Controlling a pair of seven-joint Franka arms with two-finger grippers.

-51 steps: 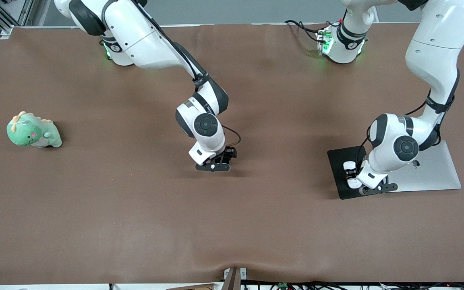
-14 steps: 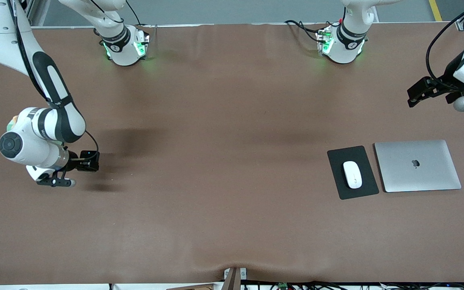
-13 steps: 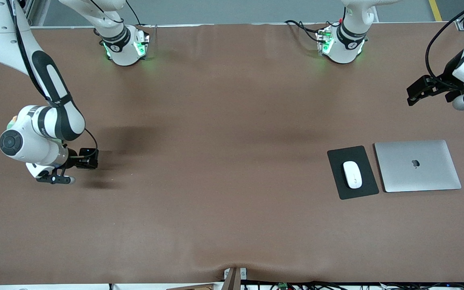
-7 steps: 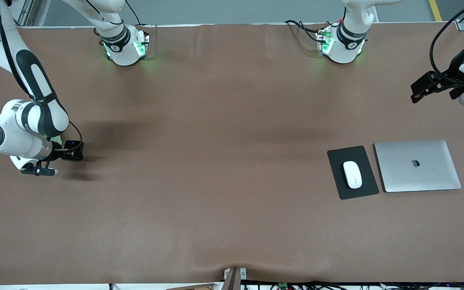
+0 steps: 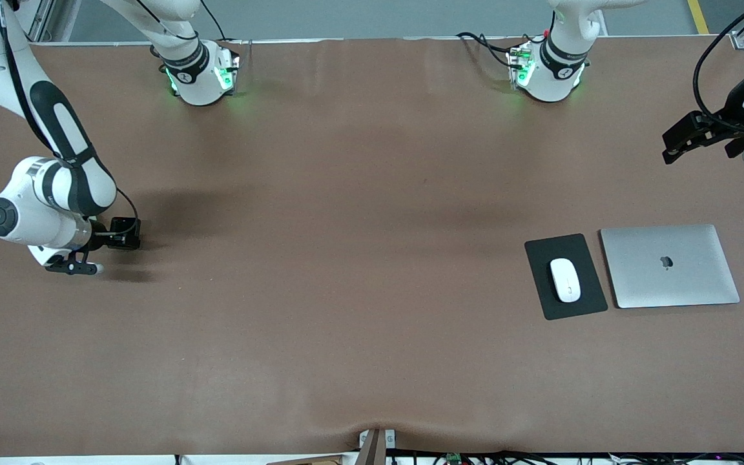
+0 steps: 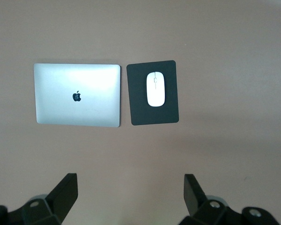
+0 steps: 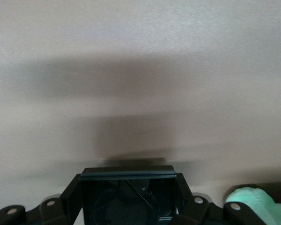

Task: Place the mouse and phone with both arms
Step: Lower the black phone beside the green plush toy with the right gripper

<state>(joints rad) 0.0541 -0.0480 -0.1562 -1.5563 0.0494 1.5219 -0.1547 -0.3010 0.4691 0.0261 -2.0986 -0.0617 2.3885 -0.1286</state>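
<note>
Phone (image 7: 127, 194) pinched in right jaws; mouse (image 5: 565, 279) rests on pad (image 5: 585, 307) (left jaws spread).

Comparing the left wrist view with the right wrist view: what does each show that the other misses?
Only the left wrist view: the mouse on the mouse pad, the closed laptop beside it, and the left tool, open and empty. Only the right wrist view: the right tool shut on the phone, plus a green plush toy. Shared: the brown table cover.
</note>
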